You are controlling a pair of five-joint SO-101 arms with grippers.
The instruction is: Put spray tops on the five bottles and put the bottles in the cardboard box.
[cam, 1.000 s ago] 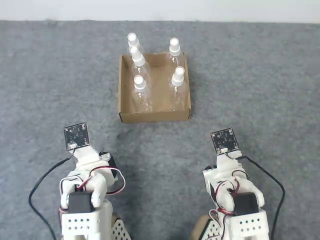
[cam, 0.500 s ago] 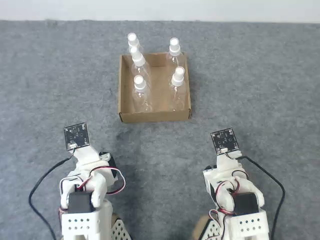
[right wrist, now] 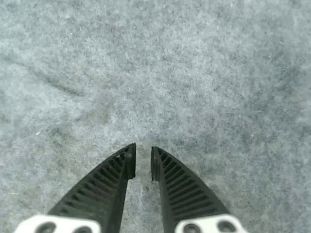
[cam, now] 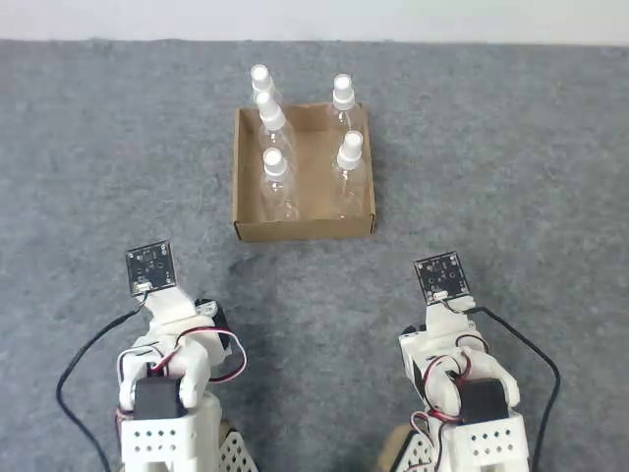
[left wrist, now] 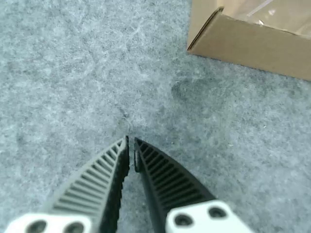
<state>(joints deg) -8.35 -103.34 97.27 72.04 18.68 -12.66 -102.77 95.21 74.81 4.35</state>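
From my seat, both arms sat folded at the near edge of the worktop. The left arm (cam: pixel 172 364) held the left gripper (left wrist: pixel 131 141) low over the grey cloth (cam: pixel 511 147), its ribbed black fingers (left wrist: pixel 104 174) all but touching and holding nothing. The right gripper (right wrist: pixel 143 148) hung the same way, with only a thin slit between its fingers and nothing in it.

Past them, toward the middle of the far edge, stood the cardboard box (cam: pixel 305 229): plain brown board, square, open-topped, with low walls. The five bottles (cam: pixel 278 192) stood in it, three along its left side and two along its right. They were clear plastic, slim and round, each with a white spray top (cam: pixel 351 147). I couldn't be sure the far-left one sat fully inside.

I judged the job as good as finished, so the next move called only for checking that bottle.
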